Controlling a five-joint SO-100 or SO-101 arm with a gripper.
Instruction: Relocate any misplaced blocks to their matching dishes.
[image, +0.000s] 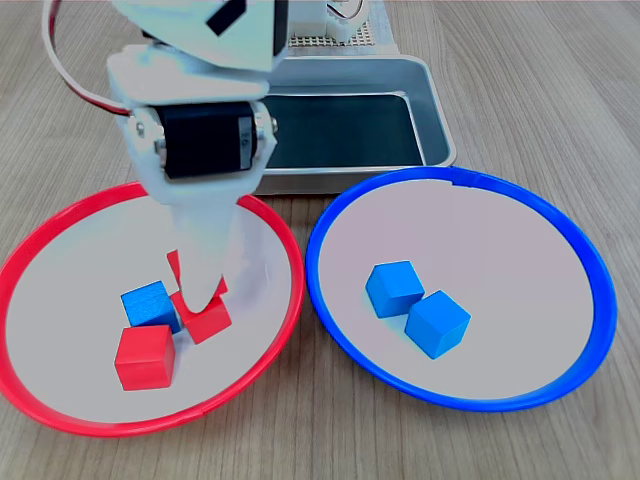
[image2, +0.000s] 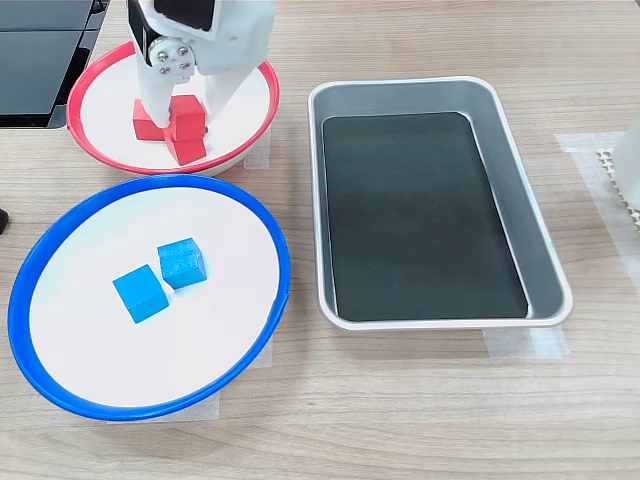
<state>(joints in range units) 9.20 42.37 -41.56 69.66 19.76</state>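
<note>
Gripper (image: 205, 290) stands in the red dish (image: 60, 225), fingers spread, apparently around a red block (image: 207, 318). The blue block (image: 150, 305) touching it near the dish's centre is the misplaced one; grasp that squarely.

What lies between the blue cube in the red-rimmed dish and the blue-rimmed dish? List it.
A red cube sits right beside the blue cube on the side facing the blue-rimmed dish, with the end effector down over it. A second red cube is at the gripper's fingers; beyond them, only the rims of the red-rimmed dish and the blue-rimmed dish.

Grey metal tray (image2: 515, 205), dark liner, on wooden table (image2: 420, 400).
</note>
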